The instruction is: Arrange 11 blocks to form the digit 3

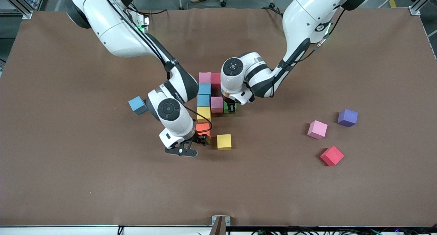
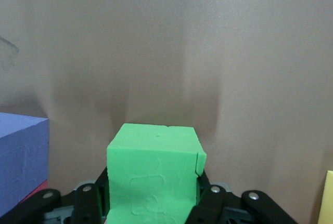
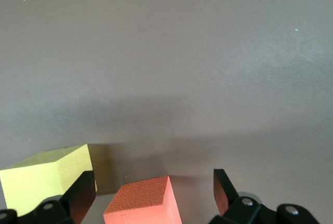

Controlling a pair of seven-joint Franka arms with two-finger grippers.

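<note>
**Brown table, figure partly built, both arms low at the centre**

Surface: a brown mat (image 1: 85,180) covers the table; grey floor and frame posts show along the upper edge of the front view.

Figure of blocks, centre of the front view: a column runs from 12 to 6 o'clock with a pink cube (image 1: 204,77), two blue cubes (image 1: 204,89) touching below it, a yellow cube (image 1: 203,113), then an orange cube (image 1: 202,128) nearest the camera. A red cube (image 1: 215,80) touches the top pink one, toward the left arm's end. A second pink cube (image 1: 216,104) sits beside the lower blue one, also toward that end.

Left gripper (image 1: 230,107): down at table level just beside that second pink cube, fingers clamped on a green cube (image 2: 153,174). The left wrist view shows dark fingers (image 2: 212,203) pressed against both of its sides.

Right gripper (image 1: 193,144): low over the orange cube, at 6 o'clock of the column, fingers spread wide and holding nothing. In the right wrist view the orange cube lies between the two pads (image 3: 82,193), touching neither.

Loose blocks: a yellow one (image 1: 224,141) just beside the orange cube, toward the left arm's end; a blue one (image 1: 138,105) at 9 o'clock of the column, near the right arm's wrist. Well apart, at about 4 o'clock of the figure, a purple (image 1: 347,117), a pink (image 1: 317,129) and a red (image 1: 332,156) block lie scattered.
</note>
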